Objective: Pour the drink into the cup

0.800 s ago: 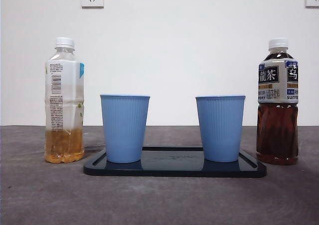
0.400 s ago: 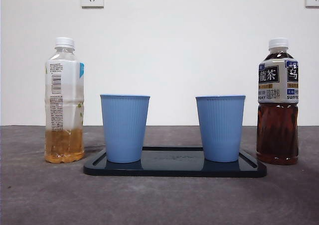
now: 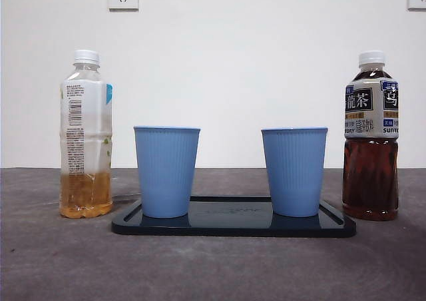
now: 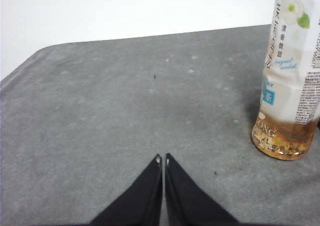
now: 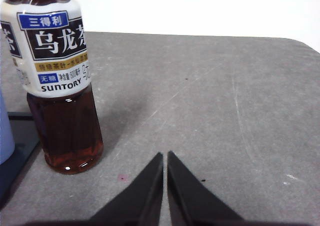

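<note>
Nothing has moved since the earlier frames. Left to right on the table: pale tea bottle, two blue cups on a tray, dark oolong bottle. The left pincer and right pincer are both closed together, empty.

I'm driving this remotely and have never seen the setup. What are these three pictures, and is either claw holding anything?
It is a two-armed table robot. One picture comes from a low camera looking level across the table; neither arm shows in it. The other two come from cameras on the wrists.

On the grey table a dark tray carries two upright blue cups. Beside the tray, on opposite sides, stand a capped bottle of pale tea, about a quarter full, and a capped bottle of dark tea, nearly full.

The left gripper is near the pale bottle, the right gripper near the dark one. Both are shut, holding nothing.
</note>
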